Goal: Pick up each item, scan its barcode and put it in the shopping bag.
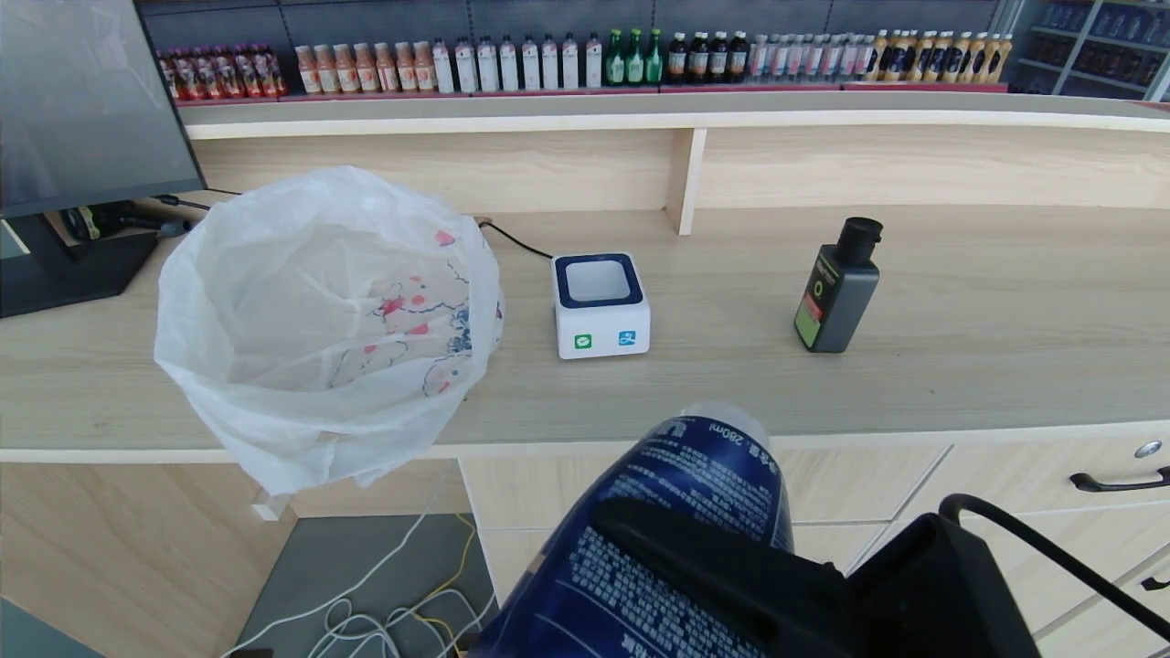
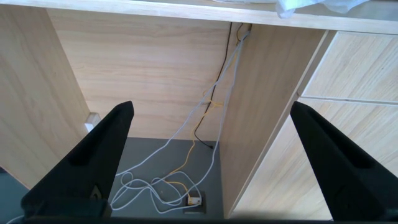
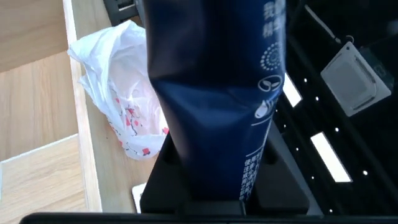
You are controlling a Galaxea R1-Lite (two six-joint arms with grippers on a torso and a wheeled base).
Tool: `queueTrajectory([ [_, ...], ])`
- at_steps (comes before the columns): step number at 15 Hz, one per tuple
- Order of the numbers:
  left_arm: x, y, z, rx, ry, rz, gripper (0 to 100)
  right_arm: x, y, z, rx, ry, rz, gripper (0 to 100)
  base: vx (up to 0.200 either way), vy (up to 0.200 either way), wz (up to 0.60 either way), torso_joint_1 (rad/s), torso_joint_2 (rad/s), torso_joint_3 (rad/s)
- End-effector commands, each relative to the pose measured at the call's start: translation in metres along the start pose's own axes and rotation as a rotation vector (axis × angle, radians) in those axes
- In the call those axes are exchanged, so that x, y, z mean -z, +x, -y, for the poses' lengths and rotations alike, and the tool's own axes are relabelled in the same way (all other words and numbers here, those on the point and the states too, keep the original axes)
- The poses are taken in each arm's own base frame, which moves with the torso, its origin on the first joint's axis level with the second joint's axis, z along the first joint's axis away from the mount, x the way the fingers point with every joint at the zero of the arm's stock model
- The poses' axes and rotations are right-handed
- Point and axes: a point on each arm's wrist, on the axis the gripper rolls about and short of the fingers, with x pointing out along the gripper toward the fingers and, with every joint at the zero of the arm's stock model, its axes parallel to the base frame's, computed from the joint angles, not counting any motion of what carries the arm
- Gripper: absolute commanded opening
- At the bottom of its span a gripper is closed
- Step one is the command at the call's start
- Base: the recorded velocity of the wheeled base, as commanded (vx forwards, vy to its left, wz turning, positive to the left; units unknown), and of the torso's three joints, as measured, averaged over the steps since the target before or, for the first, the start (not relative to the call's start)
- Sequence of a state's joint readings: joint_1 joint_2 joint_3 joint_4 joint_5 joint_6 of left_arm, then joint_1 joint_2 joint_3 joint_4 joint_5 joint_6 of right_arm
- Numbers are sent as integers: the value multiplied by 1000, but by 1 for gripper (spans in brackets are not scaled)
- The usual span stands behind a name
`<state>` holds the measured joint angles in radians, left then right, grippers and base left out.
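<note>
Right claw [image 1: 704, 548] is closed tight on a blue bottle [image 1: 676, 493], with a black finger on each side of it. The claw holds the blue bottle up in the air, just in front of the near edge of the table [image 1: 1005, 366]. The bottle is dark blue and shiny. It has lots of tiny white writing and thin white lines on it, and its far end is pale. In the right wrist view the right claw [image 3: 221, 174] grips the blue bottle [image 3: 217, 81] low down, and small white round signs show on the side.

Left claw [image 2: 211, 106] is wide open and holds nothing. It hangs at about the height of the table top, just off the near edge, above some cables [image 2: 161, 180] on the floor.

On the table, the white shopping bag [image 1: 320, 311] sits open near the left end and hangs a bit over the near edge. It has red and blue pictures on it. A white scanner [image 1: 600, 306] with a blue rim stands in the middle, just beside the bag. It has one green and one blue little sign on its front. A grey bottle [image 1: 836, 292] with a black cap and a green and red label stands toward the right, well apart from the scanner.
</note>
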<state>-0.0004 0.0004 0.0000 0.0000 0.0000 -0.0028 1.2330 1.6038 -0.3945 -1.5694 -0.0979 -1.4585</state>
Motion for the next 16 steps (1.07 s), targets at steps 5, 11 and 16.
queueTrajectory([
  [5,0,0,0,0,0,0,100,10,-31,9,-2,365,-38,0,0,0,0,0,0,0],
  [11,0,0,0,1,0,0,100,17,-58,4,-10,657,-146,0,0,0,0,0,0,0],
  [16,0,0,0,0,0,0,100,18,-74,-7,-66,852,-174,0,0,0,0,0,0,0],
])
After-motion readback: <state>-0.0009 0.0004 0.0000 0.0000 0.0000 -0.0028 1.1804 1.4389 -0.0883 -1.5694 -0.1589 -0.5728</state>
